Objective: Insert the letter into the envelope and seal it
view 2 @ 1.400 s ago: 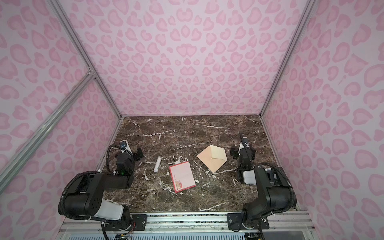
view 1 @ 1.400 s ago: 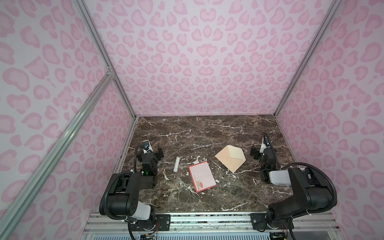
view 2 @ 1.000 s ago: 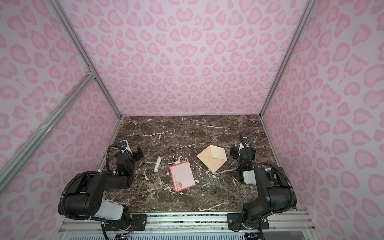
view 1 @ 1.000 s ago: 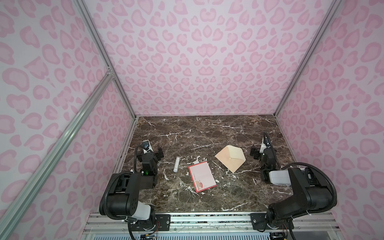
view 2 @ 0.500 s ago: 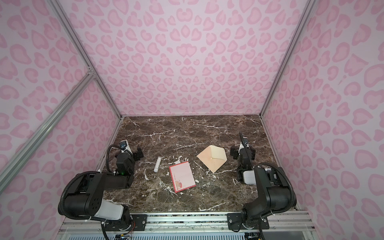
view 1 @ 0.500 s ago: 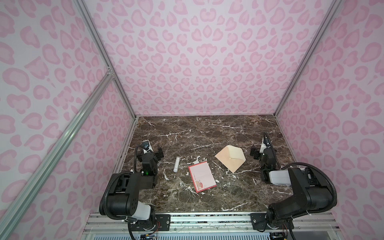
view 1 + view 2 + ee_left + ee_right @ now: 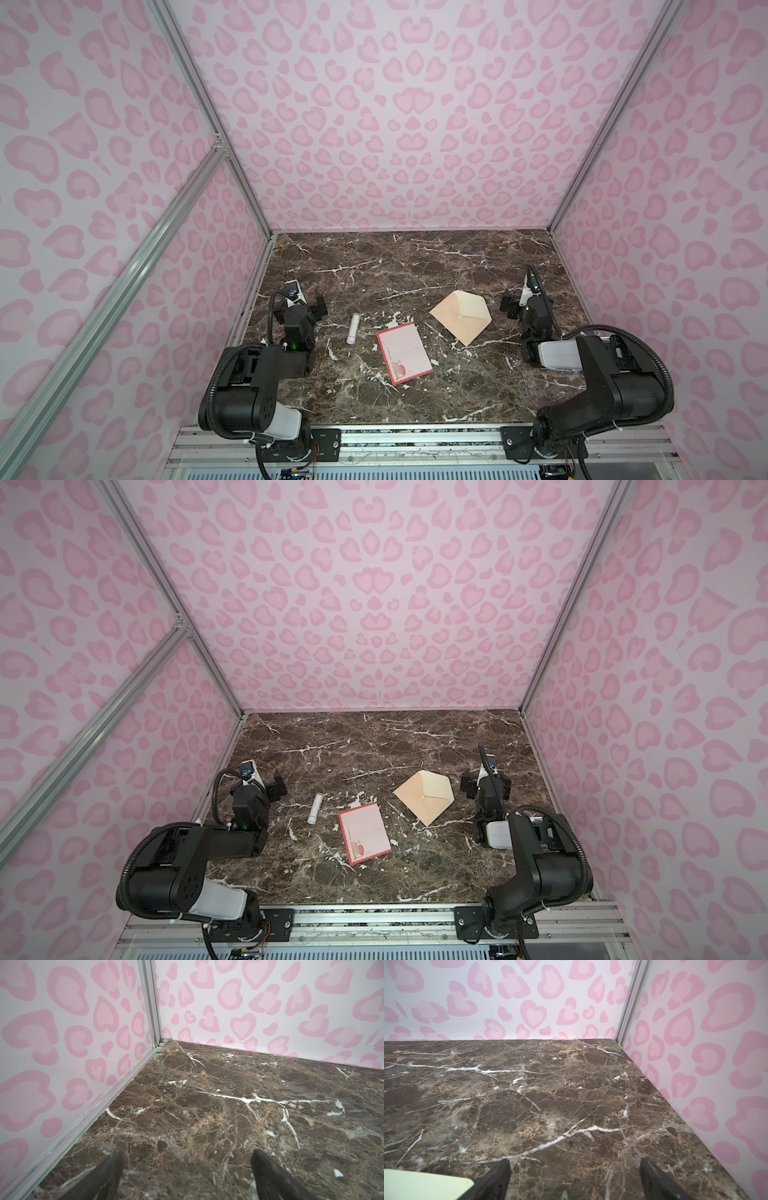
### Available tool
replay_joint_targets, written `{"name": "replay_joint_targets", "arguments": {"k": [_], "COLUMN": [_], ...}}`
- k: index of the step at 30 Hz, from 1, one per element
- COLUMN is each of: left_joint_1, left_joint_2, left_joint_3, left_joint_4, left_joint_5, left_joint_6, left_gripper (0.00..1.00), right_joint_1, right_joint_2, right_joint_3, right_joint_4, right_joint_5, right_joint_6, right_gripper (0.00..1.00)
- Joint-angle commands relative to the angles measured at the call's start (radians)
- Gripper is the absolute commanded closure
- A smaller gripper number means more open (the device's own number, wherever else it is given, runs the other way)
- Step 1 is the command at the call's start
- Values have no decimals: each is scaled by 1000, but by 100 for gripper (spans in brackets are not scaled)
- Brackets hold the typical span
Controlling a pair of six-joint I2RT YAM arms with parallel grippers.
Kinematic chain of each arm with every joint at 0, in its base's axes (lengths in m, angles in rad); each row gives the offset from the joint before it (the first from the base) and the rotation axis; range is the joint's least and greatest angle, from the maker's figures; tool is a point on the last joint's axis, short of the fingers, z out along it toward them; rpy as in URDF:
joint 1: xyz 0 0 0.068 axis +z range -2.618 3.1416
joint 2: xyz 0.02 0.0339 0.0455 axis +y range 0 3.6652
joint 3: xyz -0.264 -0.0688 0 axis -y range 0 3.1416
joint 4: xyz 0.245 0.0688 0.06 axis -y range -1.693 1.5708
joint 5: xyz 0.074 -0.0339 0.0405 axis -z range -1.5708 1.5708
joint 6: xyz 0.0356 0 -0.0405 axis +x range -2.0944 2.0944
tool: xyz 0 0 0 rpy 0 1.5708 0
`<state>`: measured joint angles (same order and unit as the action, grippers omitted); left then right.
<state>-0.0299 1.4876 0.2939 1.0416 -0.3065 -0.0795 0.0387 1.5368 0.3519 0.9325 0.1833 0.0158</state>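
Both top views: letter, envelope lie between splayed, empty left fingers and right fingers.

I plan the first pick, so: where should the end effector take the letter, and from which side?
Probably its far short edge, from above: the letter lies flat, pink face up, on the table, so only an edge offers a hold.
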Motion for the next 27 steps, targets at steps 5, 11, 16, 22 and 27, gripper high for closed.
{"name": "replay_joint_targets", "arguments": {"k": [5,11,16,22,27], "left_joint_1": [4,-68,-108,-131,-181], "left_joint_2": [-12,-237,-359,-510,-616], "left_joint_3": [7,279,475,523,497], "left_joint_4": [15,-647,-1057,-1271,-1368], "left_joint_5": [-4,-253,-191,172,333], "left_joint_6": [3,-107,-260,-326,-386], "left_gripper": [2,0,8,11,13], "right_joint_1": [0,23,45,153,381], "right_joint_2": [-14,-271,-400,-475,-478], "right_joint_3": [-4,225,358,458,510], "right_joint_4": [35,-565,-849,-1074,-1191], "right_joint_5": [-8,133,111,-12,-6], "right_joint_6": [2,152,329,468,511], "right_gripper": [4,8,12,16,16]}}
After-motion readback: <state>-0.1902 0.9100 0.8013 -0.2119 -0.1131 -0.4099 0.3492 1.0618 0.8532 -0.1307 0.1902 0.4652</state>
